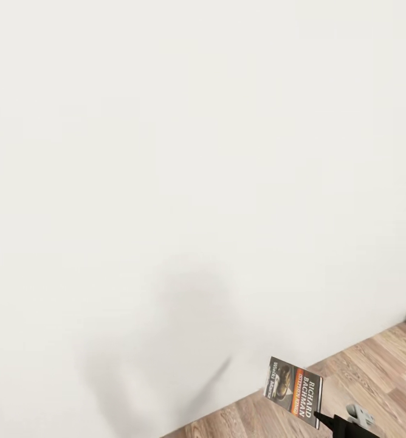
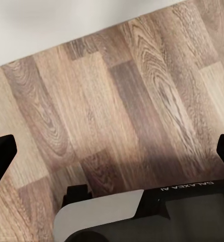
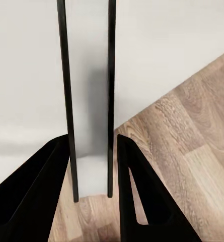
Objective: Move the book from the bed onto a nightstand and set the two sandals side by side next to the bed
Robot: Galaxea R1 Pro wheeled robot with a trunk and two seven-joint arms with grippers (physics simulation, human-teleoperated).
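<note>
Room: a plain white wall [image 1: 185, 158] takes most of my head view; wood plank floor [image 1: 373, 377] runs along 5 o'clock.
Book: the Richard Bachman paperback [image 1: 293, 384] hangs at 5 o'clock, cover toward me, off the floor.
Right pincer [image 3: 91, 166]: clamped on the book's edge, fingers pressing both covers.
Left pincer [image 2: 112, 151]: spread apart over bare planks, empty.
Step in hand: carrying the book, I judge; I should keep the grip firm and turn slowly until a nightstand comes into sight.

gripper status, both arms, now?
Left gripper: open, fingers spread wide, nothing between them, wood floor below.
Right gripper: shut on the book, clamped edge-on between both fingers.
</note>
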